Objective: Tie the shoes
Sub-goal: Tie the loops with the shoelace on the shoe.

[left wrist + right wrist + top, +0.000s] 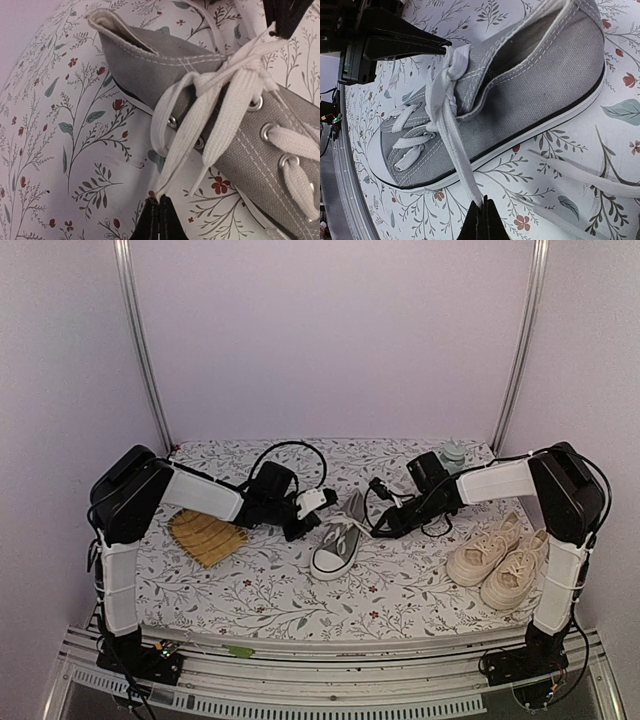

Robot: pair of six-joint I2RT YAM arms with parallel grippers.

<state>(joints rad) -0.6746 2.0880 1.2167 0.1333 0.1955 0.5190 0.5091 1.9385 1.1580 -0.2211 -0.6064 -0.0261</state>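
Mid-frame sat the grey shoe [338, 545], the left gripper [159, 201] and right gripper [482, 204] each with jaws clamped tight on an end of its lace [225, 115], the cream pair [498, 558] lower right.

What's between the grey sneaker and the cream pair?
Top view: the right gripper, over the floral tablecloth, is between the grey sneaker and the cream pair.

Our flower-print bench [270, 592] and what lies on it
We see one grey sneaker [338, 540] mid-bench, a cream pair [500, 558] side by side at right, and a ribbed yellow mat [205, 533] at left.
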